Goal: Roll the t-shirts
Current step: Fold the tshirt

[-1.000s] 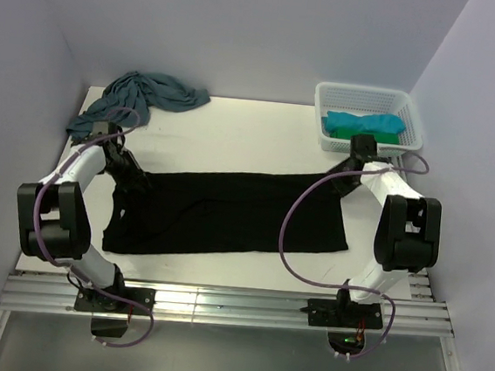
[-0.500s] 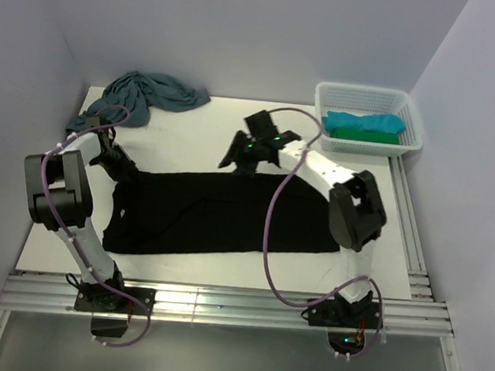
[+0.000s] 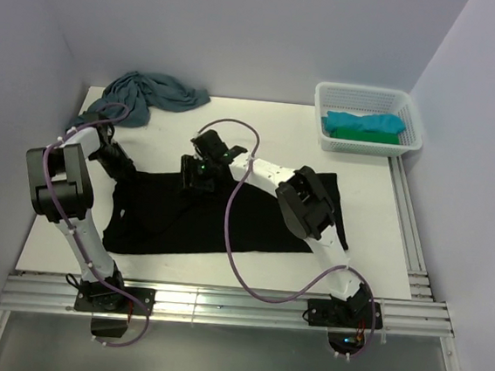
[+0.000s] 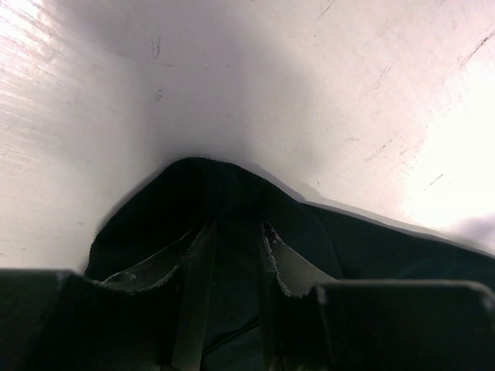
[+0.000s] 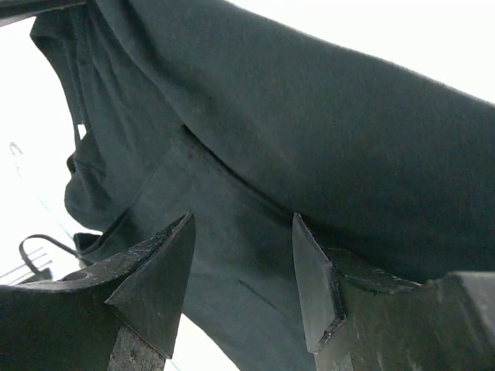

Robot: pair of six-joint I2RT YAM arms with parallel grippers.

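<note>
The white surface [image 3: 261, 134] fills the middle of the top view. On it the black t-shirt [image 3: 226, 227] lies spread flat, from the left part of the frame to right of centre, where the right arm covers a part of it. The dusty-blue t-shirt [image 3: 146, 95] is a loose heap at the upper left. The white basket [image 3: 366, 93] stands at the upper right and holds the turquoise t-shirt [image 3: 363, 123] on top of the green t-shirt [image 3: 370, 137].

The left fingers [image 4: 282, 270] are partly open over the black cloth at the shirt's upper left corner. The right fingers [image 5: 158, 286] are spread and hold nothing; they hang just over the shirt's upper edge, near the centre.

I think the step is to take this upper edge for the roll. The right fingers should come down on the very edge and take only the hem. Then both arms should move together and keep the cloth tight between them, so that the roll starts straight.
</note>
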